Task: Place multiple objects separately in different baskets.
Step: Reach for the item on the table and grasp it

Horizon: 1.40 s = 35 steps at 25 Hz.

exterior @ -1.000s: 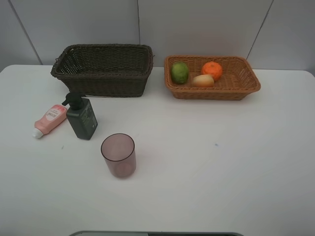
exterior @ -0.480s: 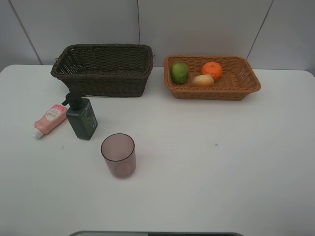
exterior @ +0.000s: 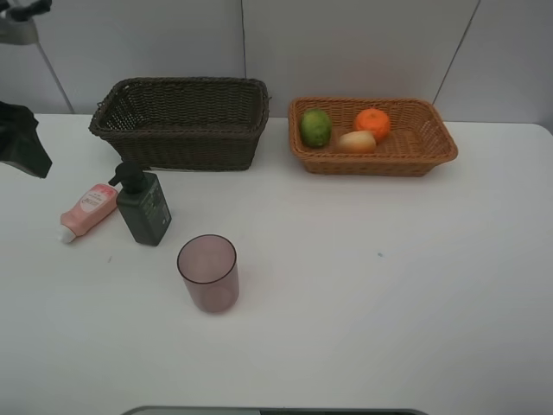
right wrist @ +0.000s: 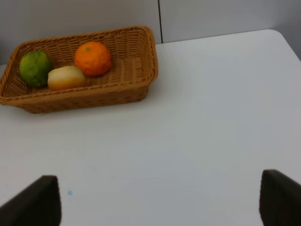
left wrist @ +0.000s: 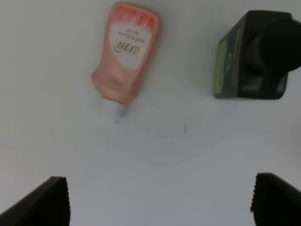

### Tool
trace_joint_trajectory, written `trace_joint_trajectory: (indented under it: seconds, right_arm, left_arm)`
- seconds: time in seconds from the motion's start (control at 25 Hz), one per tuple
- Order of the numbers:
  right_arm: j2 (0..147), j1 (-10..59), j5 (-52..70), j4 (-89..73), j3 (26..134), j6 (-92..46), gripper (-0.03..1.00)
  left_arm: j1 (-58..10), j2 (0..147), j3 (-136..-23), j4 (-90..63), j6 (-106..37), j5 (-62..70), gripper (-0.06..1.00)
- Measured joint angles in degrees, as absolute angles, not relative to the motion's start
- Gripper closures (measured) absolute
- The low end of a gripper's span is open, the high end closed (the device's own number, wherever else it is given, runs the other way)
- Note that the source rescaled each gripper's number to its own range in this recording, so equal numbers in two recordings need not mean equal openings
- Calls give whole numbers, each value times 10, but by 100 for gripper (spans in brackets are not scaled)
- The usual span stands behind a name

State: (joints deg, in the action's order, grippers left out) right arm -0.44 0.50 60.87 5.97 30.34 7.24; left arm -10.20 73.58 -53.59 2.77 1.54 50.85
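Note:
The lime (exterior: 316, 127), orange (exterior: 372, 123) and pale peach-like fruit (exterior: 357, 142) lie in the light tan basket (exterior: 380, 162). The dark brown basket (exterior: 181, 138) looks empty. The pink tube (exterior: 86, 210) lies on the table next to the upright dark green pump bottle (exterior: 145, 207). The pinkish cup (exterior: 208, 272) stands in front of them. My left gripper (exterior: 22, 138) hangs at the far left above the table, open, over the tube (left wrist: 126, 52) and bottle (left wrist: 254, 54). My right gripper (right wrist: 160, 197) is open and faces the tan basket (right wrist: 84, 96); it is out of the exterior view.
The white table (exterior: 389, 285) meets a grey panelled wall behind the baskets. The two baskets stand side by side at the back with a small gap between them. A grey edge (exterior: 276, 411) shows at the table's front.
My left arm has come into the exterior view at the upper left. The objects and baskets have not moved.

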Motion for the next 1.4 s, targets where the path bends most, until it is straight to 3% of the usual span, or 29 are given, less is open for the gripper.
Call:
trace_joint_trajectory:
  seconds: [0.28, 0.44, 1.16, 1.4]
  right_arm:
    - [-4, 5, 609, 60, 303, 72, 16]
    - [-4, 5, 609, 60, 303, 72, 16]
    - [-4, 5, 609, 59, 303, 72, 16]
    - [-4, 5, 609, 59, 303, 72, 16]
  left_arm:
    - [-197, 862, -666, 23, 63, 528, -5]
    - [-213, 929, -717, 22, 97, 555, -5]
    - [-213, 1045, -722, 55, 176, 529, -5]
    - [-213, 1053, -697, 53, 180, 464, -5]
